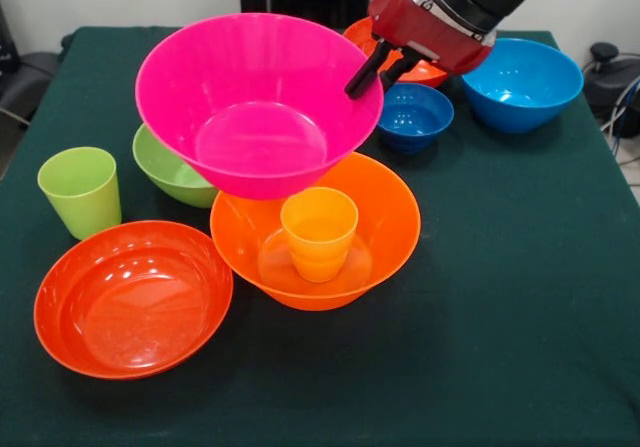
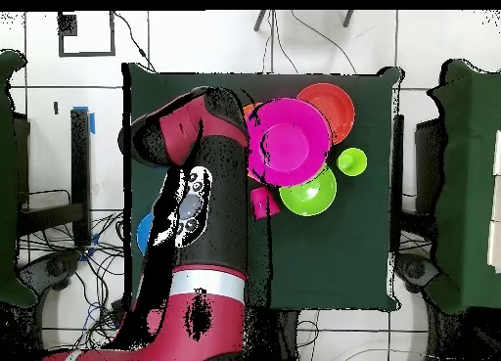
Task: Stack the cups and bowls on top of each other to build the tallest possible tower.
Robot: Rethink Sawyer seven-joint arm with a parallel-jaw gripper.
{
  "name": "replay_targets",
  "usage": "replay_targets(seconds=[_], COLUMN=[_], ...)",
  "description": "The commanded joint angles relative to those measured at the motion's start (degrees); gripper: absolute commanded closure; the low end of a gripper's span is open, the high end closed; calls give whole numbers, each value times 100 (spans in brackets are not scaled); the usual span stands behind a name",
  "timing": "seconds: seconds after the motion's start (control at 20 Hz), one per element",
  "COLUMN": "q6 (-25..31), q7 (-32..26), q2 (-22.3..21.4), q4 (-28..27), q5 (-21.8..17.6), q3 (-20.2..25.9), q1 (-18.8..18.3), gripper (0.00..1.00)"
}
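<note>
**Pink bowl held up over the orange bowl**

I have the gripper (image 1: pixel 372 70) closed on the right rim of the big glossy pink plastic bowl (image 1: pixel 258 102), one finger inside the rim and one outside, pinching the wall. The bowl hangs clear of the table, tilted with its mouth towards the camera in the front view, and it overlaps the far edge of the big glossy orange plastic bowl (image 1: pixel 385 222) beneath it. I cannot tell whether the two bowls touch.

Inside the orange bowl stands the small yellow-orange plastic tumbler (image 1: pixel 319 233), upright, mouth up, at the bowl's middle. The green plastic bowl (image 1: pixel 168 170) sits on the dark green tablecloth (image 1: pixel 520 297) partly behind the pink one. Just beside it stands the lime green plastic tumbler (image 1: pixel 80 190), upright and alone. The shallow red-orange plastic bowl (image 1: pixel 132 298) rests at the near left of the front view, close beside the orange bowl.

Beyond the gripper I see the small dark blue plastic bowl (image 1: pixel 415 116), the light blue plastic bowl (image 1: pixel 522 82) beside it, and a second red-orange bowl (image 1: pixel 362 35) mostly hidden behind the arm.

From overhead, the red and black arm (image 2: pixel 196 210) covers much of the table; the pink bowl shows next to the green bowl.
</note>
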Motion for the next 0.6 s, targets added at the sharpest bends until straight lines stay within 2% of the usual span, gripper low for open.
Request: replay_targets(seconds=[0.05, 0.6], q6=[-172, -198], q7=[83, 277], q2=[-16, 104], q4=[-175, -295], q5=[-91, -60], q3=[286, 268], q1=[50, 194], gripper=[100, 100])
